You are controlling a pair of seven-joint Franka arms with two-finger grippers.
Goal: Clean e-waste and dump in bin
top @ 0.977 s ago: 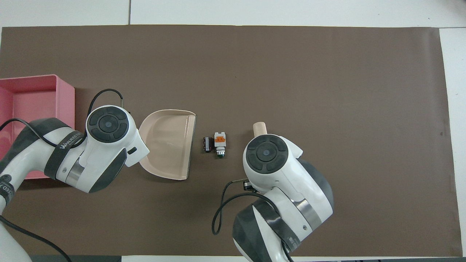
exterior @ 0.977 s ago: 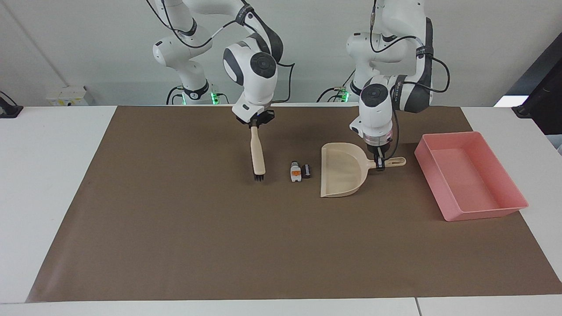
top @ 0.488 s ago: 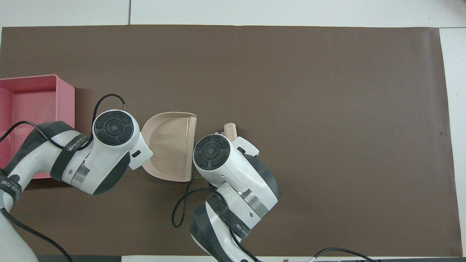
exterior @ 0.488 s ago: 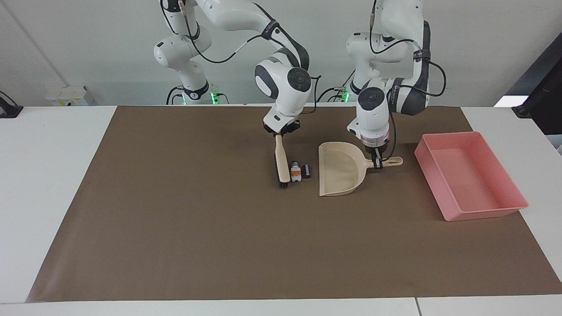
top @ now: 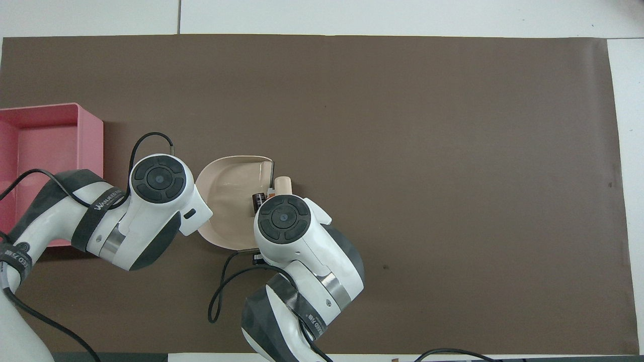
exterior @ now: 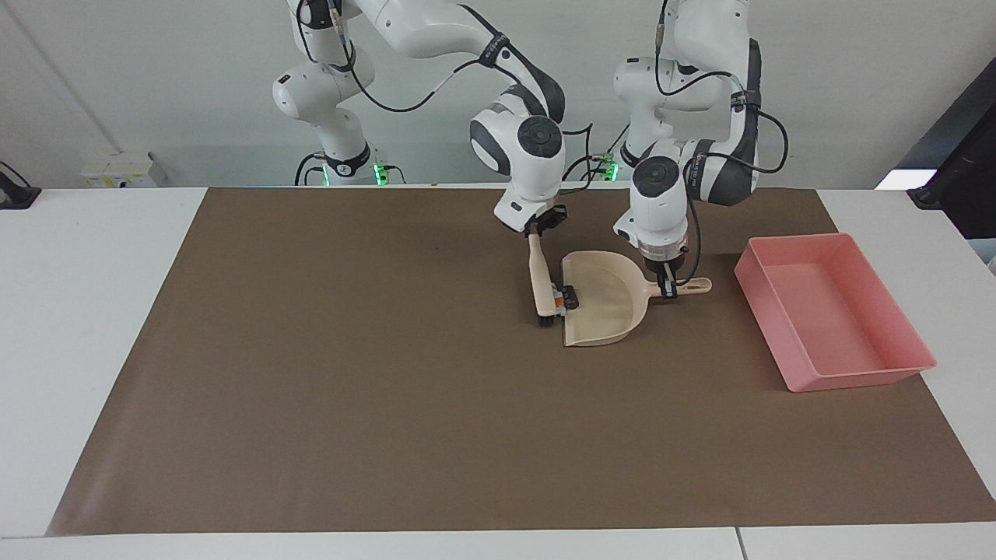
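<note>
The right gripper (exterior: 537,231), upper centre of the facing view, clamps a brush (exterior: 538,276) – bristles against the e-waste (exterior: 566,296) at the dustpan (exterior: 603,307) lip. The left gripper (exterior: 668,289) pinches the dustpan's handle. The bin (exterior: 832,311) sits mid-right.

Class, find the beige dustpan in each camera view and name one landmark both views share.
Facing view: the dustpan lies on the brown mat right of centre, its handle held by the left gripper.
Overhead view: the dustpan lies left of centre, partly under both arms.
Shared landmark: the pink bin, toward the left arm's end of the table.
</note>
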